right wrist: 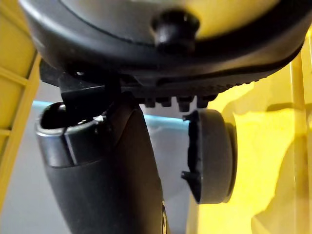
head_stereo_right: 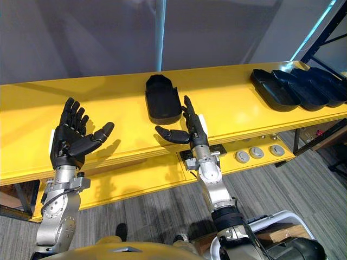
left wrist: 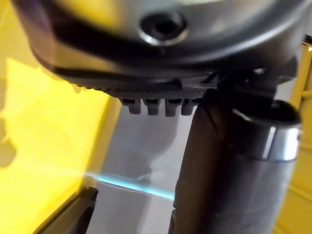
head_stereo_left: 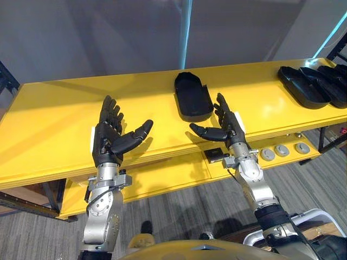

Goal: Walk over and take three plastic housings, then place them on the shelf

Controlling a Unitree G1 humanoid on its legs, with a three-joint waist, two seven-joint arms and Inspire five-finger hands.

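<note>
One black plastic housing [head_stereo_left: 193, 96] lies open side up on the yellow shelf [head_stereo_left: 59, 116], near its middle; it also shows as a dark oval housing [right wrist: 210, 155] past my right hand's fingers. My right hand [head_stereo_left: 226, 126] hovers open just to its right and nearer me, fingers straight, thumb pointing left, holding nothing. My left hand [head_stereo_left: 111, 135] hovers open over the shelf's front edge farther left, palm facing right and empty. Several more black housings [head_stereo_left: 312, 84] lie overlapped at the shelf's far right end.
A lower yellow ledge [head_stereo_left: 162, 176] runs under the shelf's front edge, with a black block [head_stereo_left: 216, 154] and round grey knobs [head_stereo_left: 282, 150] on it. Dark rack posts [head_stereo_left: 335, 49] stand at the right. Grey carpet [head_stereo_left: 179, 216] lies below.
</note>
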